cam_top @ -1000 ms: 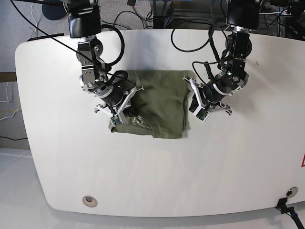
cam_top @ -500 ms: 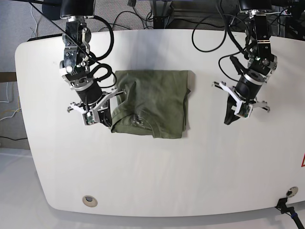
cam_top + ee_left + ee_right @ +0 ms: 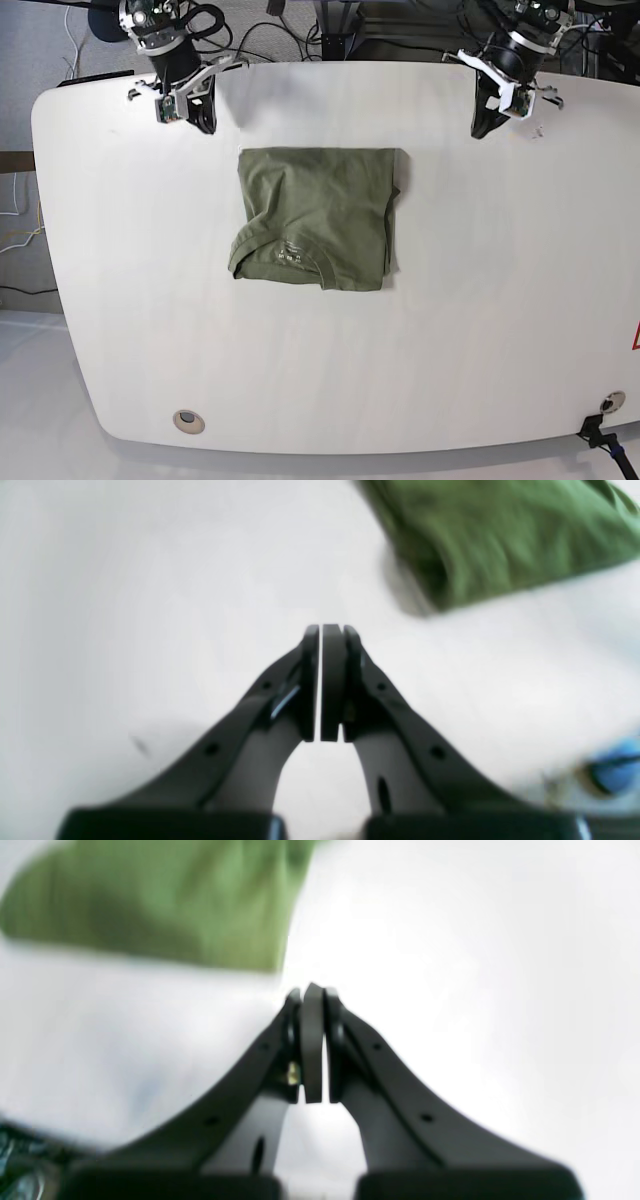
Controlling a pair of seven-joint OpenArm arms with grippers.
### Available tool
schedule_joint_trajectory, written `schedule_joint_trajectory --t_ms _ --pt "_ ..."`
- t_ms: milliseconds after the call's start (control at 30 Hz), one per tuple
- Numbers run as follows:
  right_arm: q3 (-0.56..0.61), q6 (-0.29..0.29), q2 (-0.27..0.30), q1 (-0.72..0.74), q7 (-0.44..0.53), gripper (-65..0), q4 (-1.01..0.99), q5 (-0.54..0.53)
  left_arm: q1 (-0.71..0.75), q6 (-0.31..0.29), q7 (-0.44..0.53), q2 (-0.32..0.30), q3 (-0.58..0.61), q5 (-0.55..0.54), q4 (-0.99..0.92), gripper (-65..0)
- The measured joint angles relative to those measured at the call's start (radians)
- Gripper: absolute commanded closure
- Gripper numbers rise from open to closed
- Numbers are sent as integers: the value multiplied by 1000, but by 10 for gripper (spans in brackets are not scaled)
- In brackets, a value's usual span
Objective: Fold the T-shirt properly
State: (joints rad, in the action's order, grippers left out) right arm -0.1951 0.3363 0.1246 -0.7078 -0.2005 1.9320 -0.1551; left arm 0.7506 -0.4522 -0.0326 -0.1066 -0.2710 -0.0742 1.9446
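Lying folded near the middle of the white oval table (image 3: 480,330), the olive-green cotton T-shirt (image 3: 318,215) could slump, since its collar edge looks uneven. Both the left pincer (image 3: 486,122) and right pincer (image 3: 205,118) hover at the far edge, closed and empty; any re-grasp risks dragging the layers apart.

A broad white table with rounded corners (image 3: 480,330) carries everything; on it, towards the far middle, lies a plain olive-green cotton T-shirt (image 3: 320,215), folded into a rough rectangle with its ribbed collar along the near edge. A small round grommet (image 3: 187,421) sits in the near-left corner.
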Motion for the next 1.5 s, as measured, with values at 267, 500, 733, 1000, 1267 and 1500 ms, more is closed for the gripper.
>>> schedule_joint_trajectory --t_ms 267,500,733,1000,1267,1500 --pt "0 -3 -48 -349 218 0 19 1 289 6 80 0 -22 -51 21 0" --pt "2 -2 -66 -523 280 0 10 -3 425 2 93 -1 -23 -55 8 0" --pt "24 -16 -81 -429 290 0 -316 -3 358 2 88 -2 -18 -52 -230 0" --pt "129 2 -64 -196 377 0 -755 -1 132 6 91 -5 -21 -47 -658 0" --pt "131 -4 -69 -13 392 0 -1013 -6 -69 1 103 -57 107 -52 -1032 0" --pt "130 -5 -61 166 395 0 -1235 -6 -283 0 110 -51 189 -53 -1378 0"
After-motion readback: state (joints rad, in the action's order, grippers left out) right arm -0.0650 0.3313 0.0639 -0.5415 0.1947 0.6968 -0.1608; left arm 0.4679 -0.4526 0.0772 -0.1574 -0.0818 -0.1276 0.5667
